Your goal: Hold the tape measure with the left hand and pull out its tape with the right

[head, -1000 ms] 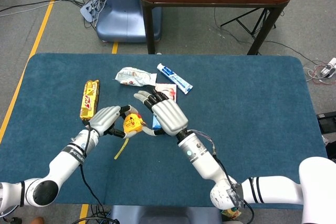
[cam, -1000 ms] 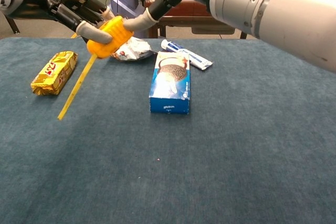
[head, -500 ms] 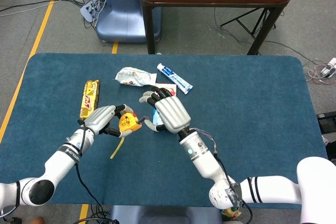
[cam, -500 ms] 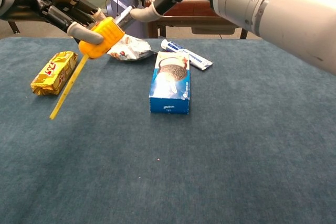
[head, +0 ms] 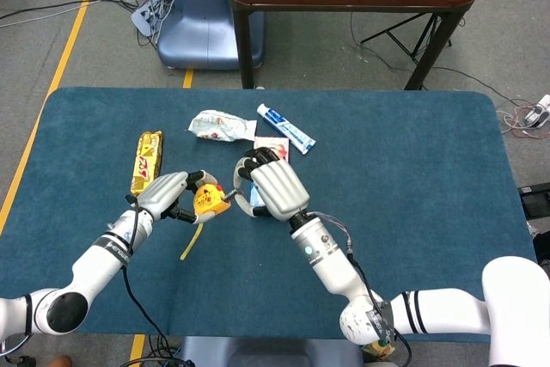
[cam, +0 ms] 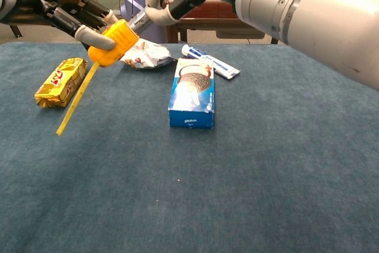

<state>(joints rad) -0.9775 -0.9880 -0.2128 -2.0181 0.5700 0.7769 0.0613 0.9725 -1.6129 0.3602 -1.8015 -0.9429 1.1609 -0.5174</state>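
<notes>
Looking down from the head view, we found the left hand (head: 165,195) holding the tape measure (head: 208,199) above the blue surface (head: 412,178), with its yellow strap hanging toward the robot. The right hand (head: 271,188) stood just beside the case on its right, fingers curled inward; they held the end of the tape.

From the chest view, we noted the tape running up and right from the case, to the right hand, which already held its end.
</notes>
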